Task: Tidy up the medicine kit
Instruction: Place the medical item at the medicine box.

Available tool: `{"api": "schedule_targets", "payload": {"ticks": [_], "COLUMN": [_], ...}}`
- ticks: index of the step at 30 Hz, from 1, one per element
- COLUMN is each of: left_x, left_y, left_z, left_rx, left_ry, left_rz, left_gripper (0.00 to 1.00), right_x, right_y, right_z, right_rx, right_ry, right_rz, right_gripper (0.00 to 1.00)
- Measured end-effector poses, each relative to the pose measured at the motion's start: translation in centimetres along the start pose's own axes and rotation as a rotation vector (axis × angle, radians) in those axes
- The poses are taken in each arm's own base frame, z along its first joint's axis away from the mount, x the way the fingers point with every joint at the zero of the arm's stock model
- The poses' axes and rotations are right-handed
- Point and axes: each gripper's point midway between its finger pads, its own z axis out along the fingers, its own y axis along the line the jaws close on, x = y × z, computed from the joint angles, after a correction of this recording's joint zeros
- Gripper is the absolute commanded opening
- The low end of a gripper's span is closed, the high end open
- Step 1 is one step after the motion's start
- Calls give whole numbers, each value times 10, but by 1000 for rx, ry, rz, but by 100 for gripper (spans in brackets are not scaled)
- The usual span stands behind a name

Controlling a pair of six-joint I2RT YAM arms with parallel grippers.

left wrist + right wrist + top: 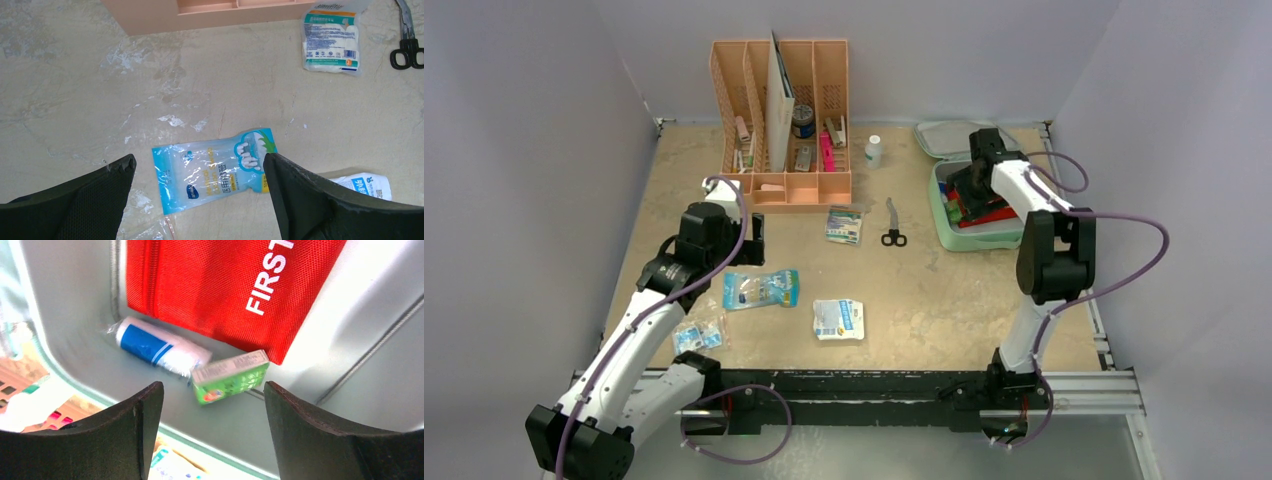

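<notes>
The medicine kit (969, 243) lies open at the far right of the worktop (924, 320); the right end effector (212, 387), open and empty above it, should rise straight, clear of the green box (230, 377); the left end effector (199, 157) is open too

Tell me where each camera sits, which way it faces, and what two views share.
Top external: above and behind the robot, looking down on the table; left arm and right arm show.
Left wrist: facing down at a blue packet; left gripper fingers frame it.
Right wrist: facing into the medicine kit at a red pouch; right gripper fingers show.
Shared: top and left wrist both show the scissors and blue packet.
</notes>
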Motion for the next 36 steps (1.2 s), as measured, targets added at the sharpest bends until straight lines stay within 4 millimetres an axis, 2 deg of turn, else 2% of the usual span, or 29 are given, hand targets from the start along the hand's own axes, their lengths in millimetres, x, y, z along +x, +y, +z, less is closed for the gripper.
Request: {"api": "schedule_targets", "payload": {"ticks": [5,9,13,19,29,33,36], "left_x": [0,0,0,0,3,4,4], "left_y": [0,0,1,1,4,4,4], "left_z": [0,0,0,0,5,6,7], "left_rx": [-1,-1,-5,-8,-28,-29,-29], "left_ry": [1,1,0,0,20,23,23], "left_rz": [0,0,0,1,6,9,12], "left_gripper": [98,98,98,98,97,97,97], "right_x": [-13,-20,-20,-11,-12,-14,-16], "right_y": [3,11,12,7,0,9,8], "right_z": [-27,-41,-37,-20,-14,-9,-14], "right_rx": [-41,-84,-99,-90,-81,-88,-91], "right_ry": [-48,-69,-70,-22,-16,-5,-5], "right_rz": [-57,-108,-204,-376,-554,-631,-690], "right_gripper": [73,65,56,47,47,47,48]}}
